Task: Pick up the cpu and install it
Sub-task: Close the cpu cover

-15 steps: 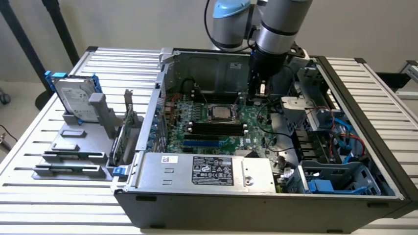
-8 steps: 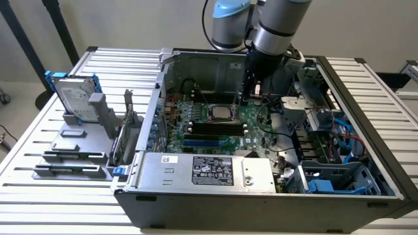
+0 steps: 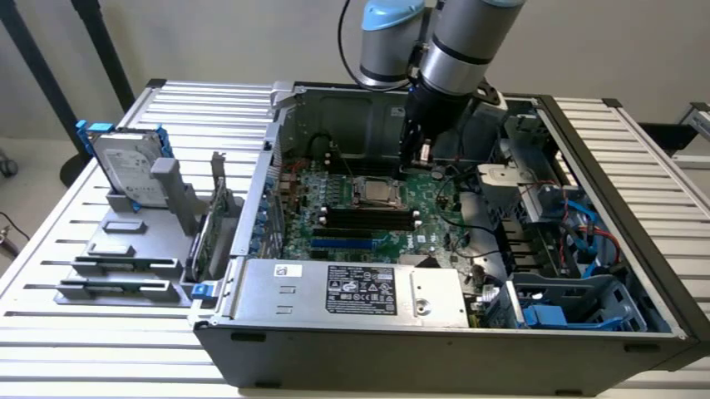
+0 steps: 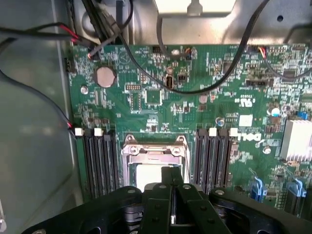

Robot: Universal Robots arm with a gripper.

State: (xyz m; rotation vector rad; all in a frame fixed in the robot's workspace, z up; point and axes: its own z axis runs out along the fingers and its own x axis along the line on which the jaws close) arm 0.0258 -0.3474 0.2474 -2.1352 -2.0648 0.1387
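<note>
I hold the gripper (image 3: 425, 157), fingers (image 4: 178, 188) pressed together, over the green motherboard (image 3: 367, 226) mid-frame in the exterior view, near the socketed cpu (image 3: 378, 194).

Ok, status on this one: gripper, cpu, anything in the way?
Gripper shut, nothing held, tips over socket. Cpu lying in the socket. Black cable loops across board, away from the socket.

**Slatted table bears case and tray**

The white slatted table (image 3: 66, 332) carries an open computer case (image 3: 444, 353), directly below the gripper (image 3: 425, 160). A grey tray (image 3: 122, 278) lies beside the case, well off from the gripper toward the exterior view's left.
</note>
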